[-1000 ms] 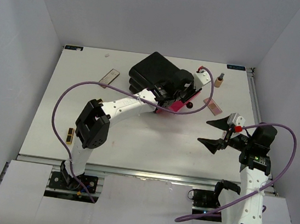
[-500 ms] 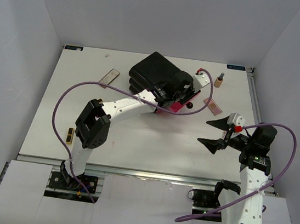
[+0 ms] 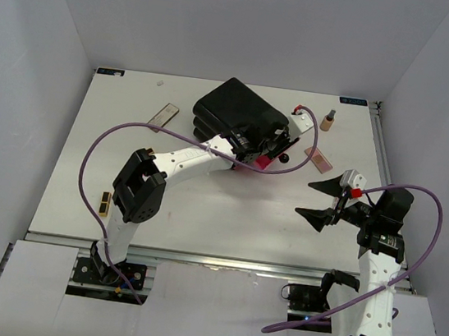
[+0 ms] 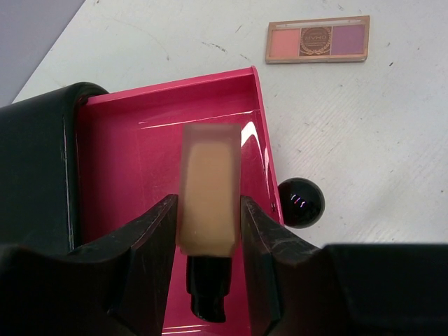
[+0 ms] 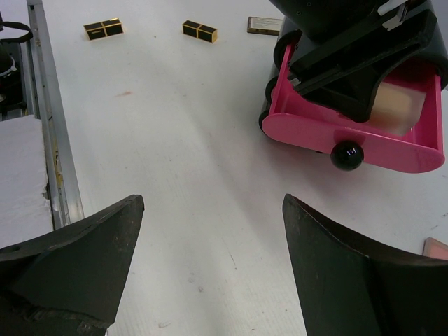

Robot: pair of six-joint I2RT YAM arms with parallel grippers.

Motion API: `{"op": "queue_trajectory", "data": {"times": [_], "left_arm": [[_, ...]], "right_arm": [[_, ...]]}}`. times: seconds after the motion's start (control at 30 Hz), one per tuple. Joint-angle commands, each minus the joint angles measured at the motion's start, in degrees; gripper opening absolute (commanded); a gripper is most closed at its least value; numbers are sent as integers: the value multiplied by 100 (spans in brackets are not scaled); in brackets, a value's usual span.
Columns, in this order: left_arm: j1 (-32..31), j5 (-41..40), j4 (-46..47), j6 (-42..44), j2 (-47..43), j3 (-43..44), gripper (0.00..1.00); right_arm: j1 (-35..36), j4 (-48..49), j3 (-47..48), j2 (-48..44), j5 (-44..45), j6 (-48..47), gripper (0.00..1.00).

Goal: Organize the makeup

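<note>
A black box (image 3: 231,107) sits at the back of the table (image 3: 203,207), and its pink drawer (image 4: 161,133) is open, with a round black knob (image 4: 301,203) on the front. A pink palette (image 4: 318,40) lies near the drawer. The left gripper (image 4: 208,213) pinches a beige bottle (image 4: 208,185) from both sides, low inside the drawer. The right gripper (image 5: 210,231) hangs well apart, fingers spread wide, holding nothing

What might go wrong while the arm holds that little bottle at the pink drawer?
The foundation bottle is pinched in the left gripper at the open pink drawer. Released there, it might tumble and lie crooked. The fingers sit close to the drawer's walls, so pulling away could snag it and drag the black box.
</note>
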Motion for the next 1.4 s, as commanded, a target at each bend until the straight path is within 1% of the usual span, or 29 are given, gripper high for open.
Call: {"op": "queue_trajectory", "data": {"times": [0.0,0.13,0.3,0.43,0.53,0.63,0.73,0.83,0.87,0.93,0.97,1.03,1.1,1.2,1.27,1.33,1.37], "left_arm": [[35,44,70,-40,-473,-4,52],[35,52,61,-42,-502,-15,55],[44,70,51,-75,-571,-10,56],[41,23,54,-163,-806,20,56],[44,9,51,-224,-1143,-38,59],[43,48,67,-311,-1751,-577,64],[101,162,201,-505,-2768,-1455,68],[222,292,426,-729,-3579,-2344,70],[347,403,497,-899,-4076,-2869,71],[698,623,674,-1196,-4760,-3560,74],[859,769,735,-1437,-5242,-4037,75],[1187,990,890,-1680,-5862,-4648,79],[1296,977,942,-1804,-6379,-5161,85],[1327,750,971,-1706,-6837,-5594,90],[1327,640,936,-1602,-6983,-5722,94],[1327,547,913,-1487,-7099,-5830,95],[1327,519,912,-1459,-7144,-5884,96]], "right_arm": [[-24,156,-37,-7,-62,33,87],[-31,160,-46,2,-53,42,87],[-43,160,-54,12,-25,42,87],[-51,176,-46,25,58,58,87],[-59,250,-46,53,195,143,88],[-67,352,-62,137,538,277,88],[-68,545,-107,248,988,458,88],[-66,1164,-190,372,1775,1251,89],[-60,1376,-227,443,2065,1744,88],[-56,1822,-178,574,2857,2168,88],[-47,1929,-93,665,3166,2375,88],[1,2098,87,989,3929,2865,87],[134,2168,423,1410,4765,3149,91],[449,2088,1090,2198,5838,3630,90],[722,2028,1474,2703,6379,3679,90],[885,2004,1927,3478,6910,3741,90],[940,2004,2100,3727,7001,3751,90]]}}
